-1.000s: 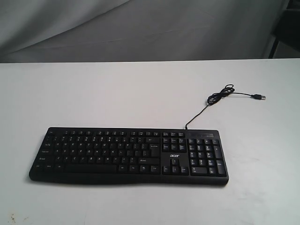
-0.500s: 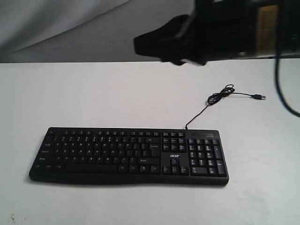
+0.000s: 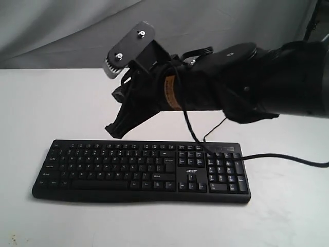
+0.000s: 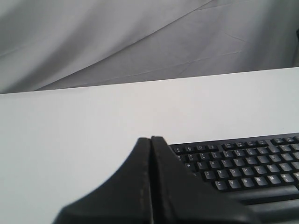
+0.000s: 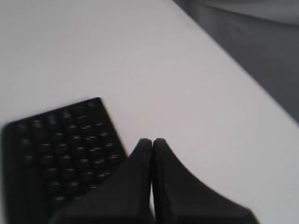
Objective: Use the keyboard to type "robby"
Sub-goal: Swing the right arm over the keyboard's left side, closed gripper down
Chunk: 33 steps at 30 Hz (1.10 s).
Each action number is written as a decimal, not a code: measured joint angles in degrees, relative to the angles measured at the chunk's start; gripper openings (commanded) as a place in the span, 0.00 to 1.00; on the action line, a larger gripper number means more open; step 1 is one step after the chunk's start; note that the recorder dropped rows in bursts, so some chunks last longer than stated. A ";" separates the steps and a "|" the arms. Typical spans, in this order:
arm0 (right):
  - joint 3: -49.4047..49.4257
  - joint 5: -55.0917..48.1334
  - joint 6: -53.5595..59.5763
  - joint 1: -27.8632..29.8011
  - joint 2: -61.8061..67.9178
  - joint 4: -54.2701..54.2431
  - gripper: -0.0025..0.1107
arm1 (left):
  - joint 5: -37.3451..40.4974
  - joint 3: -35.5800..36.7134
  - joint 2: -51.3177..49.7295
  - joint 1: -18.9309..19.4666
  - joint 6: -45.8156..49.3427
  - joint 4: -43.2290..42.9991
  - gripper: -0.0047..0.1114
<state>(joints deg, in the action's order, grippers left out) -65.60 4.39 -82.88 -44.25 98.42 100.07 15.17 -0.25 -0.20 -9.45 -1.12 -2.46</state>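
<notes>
R end effector (image 3: 114,131) closed, empty, blurry near kbd (image 3: 139,170); L end effector (image 4: 150,140) same, base cropped.

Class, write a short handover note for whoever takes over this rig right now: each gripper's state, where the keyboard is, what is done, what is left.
Left gripper: jaws shut, empty, near one end of the keyboard; not seen in the exterior view.
Right gripper: jaws shut, empty, reaching across from the right, tip above the keyboard's back edge over its left half, apparently clear of the keys.
Keyboard: flat on the white table.
Done: approach only; no key shown pressed.
Left: type r, o, b, b, y.
</notes>
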 measured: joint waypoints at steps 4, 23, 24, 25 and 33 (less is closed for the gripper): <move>-0.23 -20.93 13.35 -5.93 0.00 0.10 0.02 | 0.00 0.00 0.00 0.00 0.00 0.00 0.04; -19.43 -34.59 108.55 -5.73 4.89 -114.68 0.02 | 0.00 0.00 0.00 0.00 0.00 0.00 0.04; -19.43 -34.12 108.55 -5.73 6.63 -115.36 0.02 | 0.00 0.00 0.00 0.00 0.00 0.00 0.04; -19.43 -33.56 108.67 -5.73 8.47 -115.92 0.02 | 0.00 0.00 0.00 0.00 0.00 0.00 0.04; -19.43 -25.40 109.49 -5.73 19.68 -119.60 0.02 | 0.00 0.00 0.00 0.00 0.00 0.00 0.04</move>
<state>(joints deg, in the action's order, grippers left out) -85.02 -21.02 26.61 -49.99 118.09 -19.52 15.17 -0.25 -0.20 -9.45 -1.12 -2.46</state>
